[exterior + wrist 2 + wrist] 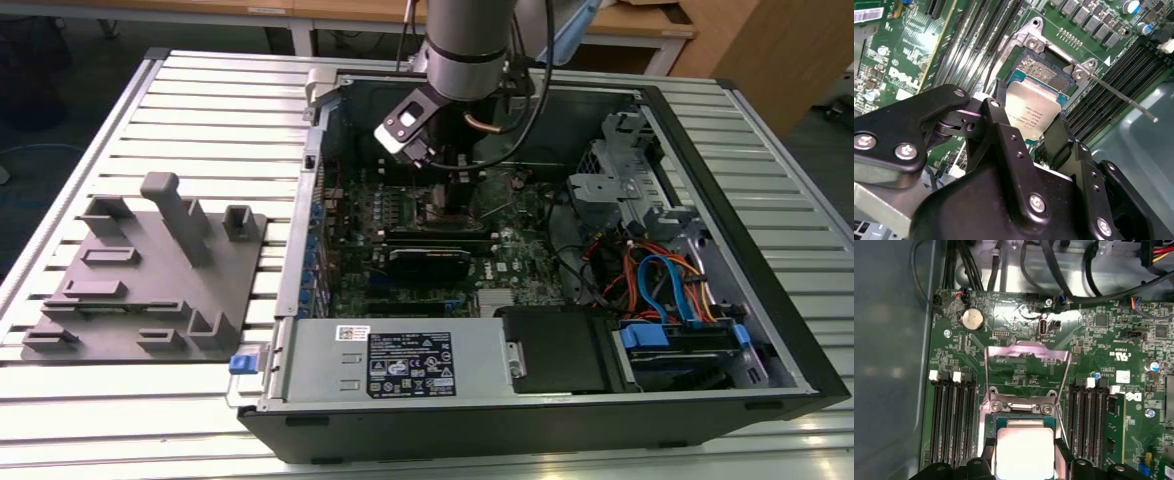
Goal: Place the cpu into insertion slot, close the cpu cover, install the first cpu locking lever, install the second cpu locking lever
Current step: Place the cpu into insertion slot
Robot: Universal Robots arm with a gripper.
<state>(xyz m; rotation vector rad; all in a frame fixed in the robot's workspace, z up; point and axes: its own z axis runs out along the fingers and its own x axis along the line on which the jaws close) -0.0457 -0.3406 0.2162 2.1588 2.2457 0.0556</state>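
The computer case [731, 200] lay open on the slatted table [214, 100]; inside it sat the green motherboard [400, 215], a grey power supply [400, 362] along the near edge, and a bundle of blue and orange cables [667, 285] toward the exterior view's right. On the table, outside the case at the exterior view's left, stood a grey fixture [147, 270].

The arm reached down into the case over the board; the gripper [1029, 122] was pinching the cpu [1033, 110] by two opposite edges, one black finger [999, 117] on each side. The chip sat directly over the insertion slot [1046, 67] — whether it was seated or just above could not be told; part of the dark socket showed beyond its far edge.

The cpu cover [1026, 351] stood raised at the hinge side, its cut-out centre showing the board behind; a thin locking lever [1124, 97] stuck out free beside the socket, across the black memory slots [951, 425].
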